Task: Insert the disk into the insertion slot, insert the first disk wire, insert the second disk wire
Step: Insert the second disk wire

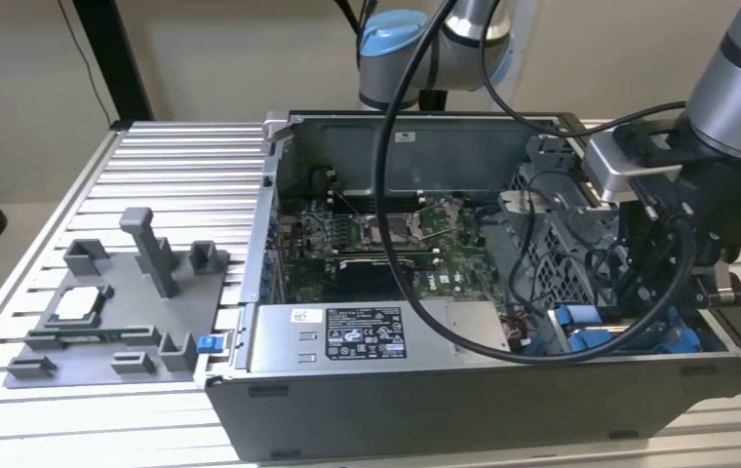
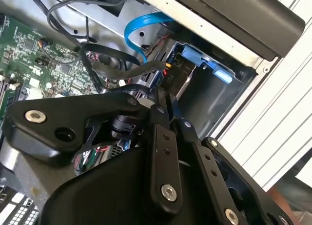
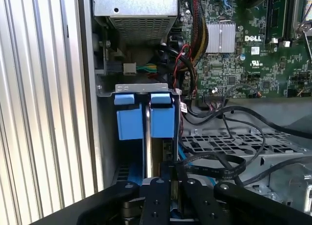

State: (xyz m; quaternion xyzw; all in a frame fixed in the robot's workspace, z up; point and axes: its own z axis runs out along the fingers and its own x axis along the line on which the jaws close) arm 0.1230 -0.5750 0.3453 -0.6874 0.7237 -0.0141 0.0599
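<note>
Now | hand [image 3: 168, 186] low at insertion slot [image 3: 122, 173] | disk [image 3: 157, 156] seated in slot

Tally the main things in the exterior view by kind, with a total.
Open computer case: 1
Green motherboard: 1
Grey box with a sticker: 1
Grey fixture tray: 1
Robot arm: 1
Total: 5

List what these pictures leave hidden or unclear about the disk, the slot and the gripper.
- Gripper fingertips: the gripper body covers them in both wrist views, so their state cannot be told.
- Disk: seen edge-on in the first wrist view between blue tabs; its label face is hidden.
- Insertion slot: in the exterior view, the arm and black cables cover most of it.
</note>
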